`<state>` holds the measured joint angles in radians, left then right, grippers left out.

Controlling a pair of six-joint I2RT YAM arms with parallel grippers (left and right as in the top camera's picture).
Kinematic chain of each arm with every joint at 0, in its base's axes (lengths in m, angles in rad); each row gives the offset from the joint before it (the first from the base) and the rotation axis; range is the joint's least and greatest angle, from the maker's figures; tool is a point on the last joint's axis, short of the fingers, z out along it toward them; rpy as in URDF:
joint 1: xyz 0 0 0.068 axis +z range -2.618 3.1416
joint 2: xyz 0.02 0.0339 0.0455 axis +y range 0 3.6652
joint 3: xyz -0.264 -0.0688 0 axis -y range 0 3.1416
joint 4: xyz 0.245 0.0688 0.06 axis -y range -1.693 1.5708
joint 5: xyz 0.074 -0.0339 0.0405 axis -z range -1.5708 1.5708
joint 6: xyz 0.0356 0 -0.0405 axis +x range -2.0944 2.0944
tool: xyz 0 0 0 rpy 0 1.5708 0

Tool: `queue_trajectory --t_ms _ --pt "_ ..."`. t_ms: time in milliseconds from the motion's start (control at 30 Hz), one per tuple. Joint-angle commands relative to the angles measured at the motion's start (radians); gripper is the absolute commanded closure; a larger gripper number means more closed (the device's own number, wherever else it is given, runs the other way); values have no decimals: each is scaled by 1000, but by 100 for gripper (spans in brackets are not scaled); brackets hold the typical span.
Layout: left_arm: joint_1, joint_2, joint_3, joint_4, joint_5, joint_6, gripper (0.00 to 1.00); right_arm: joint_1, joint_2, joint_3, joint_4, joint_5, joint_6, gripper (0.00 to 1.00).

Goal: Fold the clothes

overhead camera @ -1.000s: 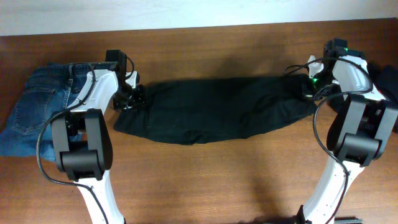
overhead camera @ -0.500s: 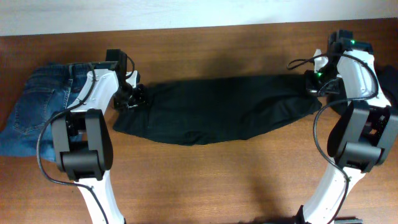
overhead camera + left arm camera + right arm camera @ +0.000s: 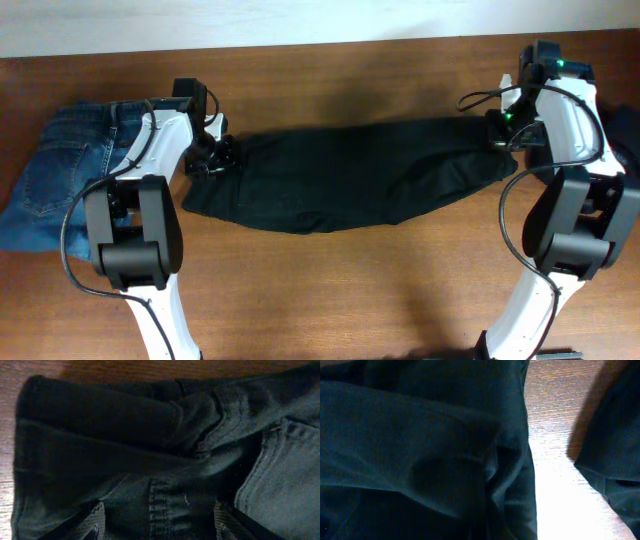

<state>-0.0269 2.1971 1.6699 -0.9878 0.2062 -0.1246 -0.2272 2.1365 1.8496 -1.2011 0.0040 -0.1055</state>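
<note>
Progress looks early to middling. Long matte black soft-fabric trousers lie stretched out on the brown wooden tabletop, running from the left pincer across to the right pincer, which holds their end raised. They form one band rather than two spread legs, so I judge the leg-on-leg fold done. The crosswise folds that shorten the band are not yet made.

The left pincer sits at the waist end. Its wrist view shows its dark fingertips wide apart with the stitched waistband and a belt loop between them, so it is not clamped on the cloth. The right pincer is over the far, narrower end of the trousers. Its wrist view shows black fabric close below, tabletop to the right and no fingers, but it is closed and gripping the cloth.

Beyond the left pincer, on the side away from the trousers, lies a pair of blue denim jeans, folded into a flat packet, perhaps already handled. Just outside the right pincer another dark garment lies at the tabletop's edge, apart from the trousers, and appears unfolded. What remains, in my view, is shortening the trousers and then that garment.
</note>
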Motion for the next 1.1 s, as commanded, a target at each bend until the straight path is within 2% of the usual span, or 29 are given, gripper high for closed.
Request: queue_trajectory --t_ms 0,467,1067 --pt "9 -27 -15 -21 -18 10 30 33 -61 29 -11 54 5 96" --pt "7 -29 -15 -20 0 10 30 283 -65 29 -65 61 36 96" --pt "-6 -29 -15 -16 0 10 30 469 -65 57 -42 61 63 96"
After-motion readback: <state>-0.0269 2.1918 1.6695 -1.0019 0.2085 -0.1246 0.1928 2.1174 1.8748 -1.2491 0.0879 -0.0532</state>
